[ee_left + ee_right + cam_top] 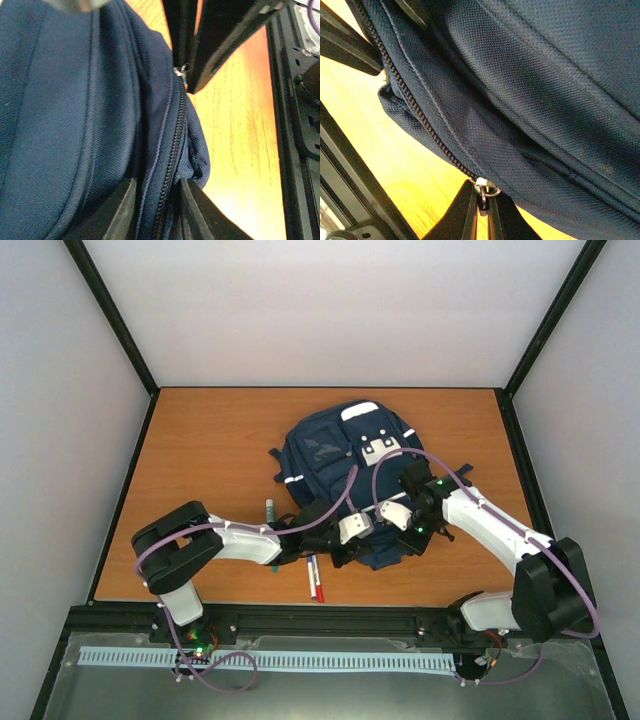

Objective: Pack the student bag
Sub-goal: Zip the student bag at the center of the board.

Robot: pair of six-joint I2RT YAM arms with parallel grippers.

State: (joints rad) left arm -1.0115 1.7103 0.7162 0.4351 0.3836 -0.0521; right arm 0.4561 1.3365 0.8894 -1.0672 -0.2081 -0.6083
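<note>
One weak hold: the right gripper (483, 200), shut on the zip pull (486, 189), may slip if the bag (320, 455), not yet clamped in the left gripper (157, 200), slides.

Left arm (240, 538), right arm (490, 525): white shells, black joints. Purple cable (412, 451) loops off each (green lights (440, 483) on my right wrist). Fingers (457, 220) matte black.

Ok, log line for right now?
bag: flat on table | right fingers: shut on zip pull | left fingers: closing on zip seam | pens: loose on table
</note>
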